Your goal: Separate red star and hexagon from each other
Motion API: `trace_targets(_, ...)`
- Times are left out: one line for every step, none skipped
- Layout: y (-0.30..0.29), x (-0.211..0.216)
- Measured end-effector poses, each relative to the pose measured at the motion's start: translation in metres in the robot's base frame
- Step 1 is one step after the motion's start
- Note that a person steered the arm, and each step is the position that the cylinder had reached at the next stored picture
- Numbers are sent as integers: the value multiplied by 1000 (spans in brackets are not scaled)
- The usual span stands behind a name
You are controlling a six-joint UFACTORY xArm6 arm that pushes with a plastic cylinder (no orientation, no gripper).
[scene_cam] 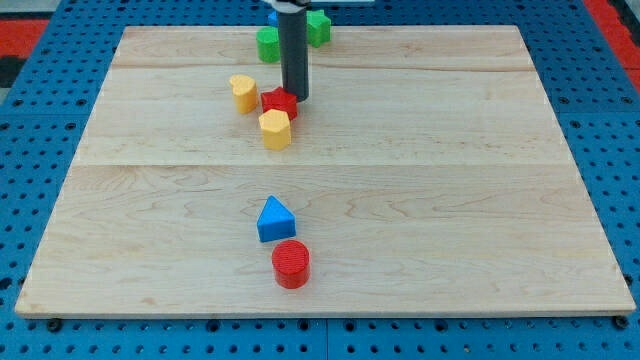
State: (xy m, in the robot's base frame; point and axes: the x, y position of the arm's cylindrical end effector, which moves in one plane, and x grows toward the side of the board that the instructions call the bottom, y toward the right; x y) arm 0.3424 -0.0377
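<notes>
The red star (278, 102) lies in the upper middle of the wooden board, touching the yellow hexagon (275, 129) just below it. My tip (296, 97) stands at the star's upper right edge, touching or nearly touching it. The rod rises from there to the view's top. A yellow heart-shaped block (243, 93) sits just left of the star.
A green block (268, 44) and a green star (318, 27) sit at the board's top edge, with a blue block (272, 15) partly hidden behind the rod. A blue triangle (275, 219) and a red cylinder (291, 263) lie lower down, near the middle.
</notes>
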Motion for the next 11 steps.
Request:
trace_targets(-9,29)
trace_targets(-11,61)
trace_targets(-17,96)
trace_targets(-28,128)
trace_targets(-62,141)
trace_targets(-76,134)
trace_targets(-74,119)
trace_targets(-69,113)
trace_targets(-69,110)
trace_targets(-74,111)
trace_targets(-82,113)
